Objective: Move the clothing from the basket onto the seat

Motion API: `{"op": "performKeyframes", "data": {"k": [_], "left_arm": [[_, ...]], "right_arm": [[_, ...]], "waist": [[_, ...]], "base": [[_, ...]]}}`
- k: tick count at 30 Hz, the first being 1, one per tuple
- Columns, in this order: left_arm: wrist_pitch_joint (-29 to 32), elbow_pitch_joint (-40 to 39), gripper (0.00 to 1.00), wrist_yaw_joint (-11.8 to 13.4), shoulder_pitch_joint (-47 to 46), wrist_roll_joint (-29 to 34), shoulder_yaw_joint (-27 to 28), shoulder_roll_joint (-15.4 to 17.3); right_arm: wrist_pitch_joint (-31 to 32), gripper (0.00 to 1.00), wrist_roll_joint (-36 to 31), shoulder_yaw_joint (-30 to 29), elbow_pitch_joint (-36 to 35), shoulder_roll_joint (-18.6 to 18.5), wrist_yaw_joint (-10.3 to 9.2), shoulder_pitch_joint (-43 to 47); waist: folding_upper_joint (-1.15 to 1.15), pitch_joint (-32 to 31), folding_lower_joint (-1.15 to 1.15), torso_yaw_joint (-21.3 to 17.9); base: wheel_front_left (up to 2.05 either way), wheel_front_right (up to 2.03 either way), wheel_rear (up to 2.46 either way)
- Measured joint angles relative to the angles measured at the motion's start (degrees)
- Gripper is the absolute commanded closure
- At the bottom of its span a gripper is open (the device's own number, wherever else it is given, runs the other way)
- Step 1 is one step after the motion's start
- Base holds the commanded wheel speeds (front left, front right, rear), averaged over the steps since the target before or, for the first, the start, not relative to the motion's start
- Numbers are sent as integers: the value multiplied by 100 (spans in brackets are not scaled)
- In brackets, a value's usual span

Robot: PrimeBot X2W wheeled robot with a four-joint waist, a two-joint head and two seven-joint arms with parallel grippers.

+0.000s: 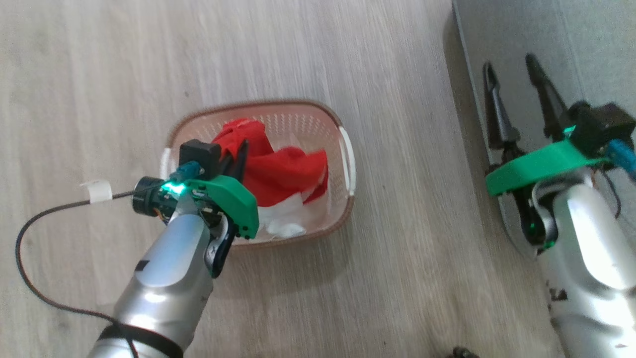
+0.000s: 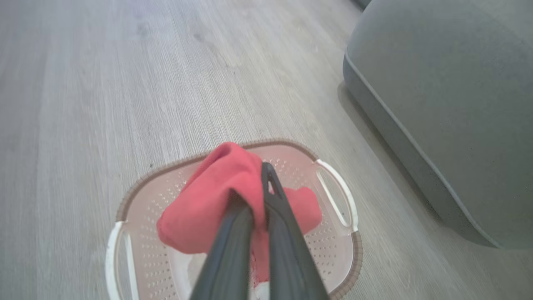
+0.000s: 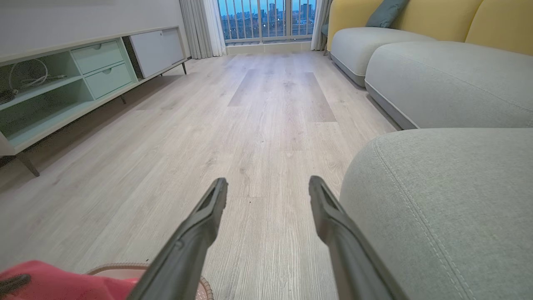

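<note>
The cream basket (image 1: 298, 122) with a brown rim stands on the wooden floor. Red clothing (image 1: 278, 174) bulges up out of it. My left gripper (image 1: 241, 154) reaches into the basket from its left side. In the left wrist view this gripper (image 2: 254, 187) is shut on a fold of the red clothing (image 2: 208, 204), held above the basket (image 2: 333, 246). More red fabric hangs below it, and I cannot tell the two garments apart. The grey-green seat (image 1: 571, 44) lies to the right. My right gripper (image 1: 509, 62) hovers open over its edge, empty (image 3: 267, 181), beside the seat (image 3: 437, 208).
A black cable with a white tape tab (image 1: 97, 190) runs over the floor left of the basket. A white patch (image 1: 285, 219) shows on the basket floor. Farther off stand a low cabinet (image 3: 62, 83) and more sofa sections (image 3: 437, 75).
</note>
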Motion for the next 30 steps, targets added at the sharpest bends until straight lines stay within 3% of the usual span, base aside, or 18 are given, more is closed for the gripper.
{"op": "performKeyframes", "data": {"k": [13,30], "left_arm": [[0,-1381,100,47,464,16,56,-2],[-5,-2749,100,8,148,250,85,-1]], "right_arm": [[0,0,35,125,314,-1,0,619],[1,0,36,267,584,20,0,1202]], "waist": [[0,-1277,0,435],[0,-2129,0,544]], "base": [[0,0,0],[0,0,0]]}}
